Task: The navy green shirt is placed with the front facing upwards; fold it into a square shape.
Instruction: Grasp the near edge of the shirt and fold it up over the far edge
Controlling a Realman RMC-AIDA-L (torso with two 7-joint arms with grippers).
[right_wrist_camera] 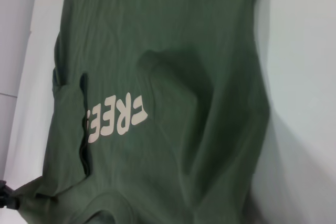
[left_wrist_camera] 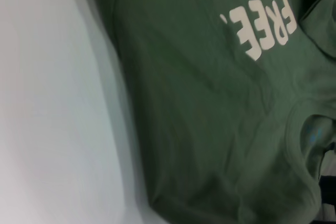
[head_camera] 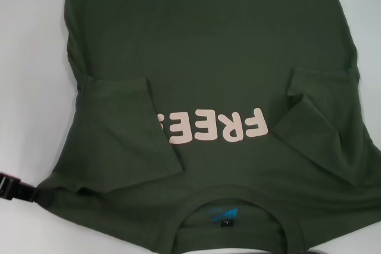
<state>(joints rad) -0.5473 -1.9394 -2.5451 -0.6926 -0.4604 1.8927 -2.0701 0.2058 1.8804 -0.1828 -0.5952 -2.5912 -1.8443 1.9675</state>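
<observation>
The navy green shirt (head_camera: 208,57) lies front up on the white table, its cream "FREE" lettering (head_camera: 217,128) upside down to me and its collar with the blue neck label (head_camera: 225,213) nearest me. Both sleeves are folded inward: one flap (head_camera: 122,129) covers the end of the lettering, the other (head_camera: 324,120) lies on the right side. My left gripper (head_camera: 15,187) shows as a black piece at the lower left edge, where the shirt's shoulder corner (head_camera: 44,191) is drawn to a point against it. That same pinched corner (right_wrist_camera: 21,195) appears in the right wrist view. My right gripper is out of view.
White table (head_camera: 30,57) shows to the left of the shirt and a strip of it (head_camera: 363,4) at the upper right. The shirt's hem runs out of view at the top. Bare table (left_wrist_camera: 52,103) also lies beside the shirt in the left wrist view.
</observation>
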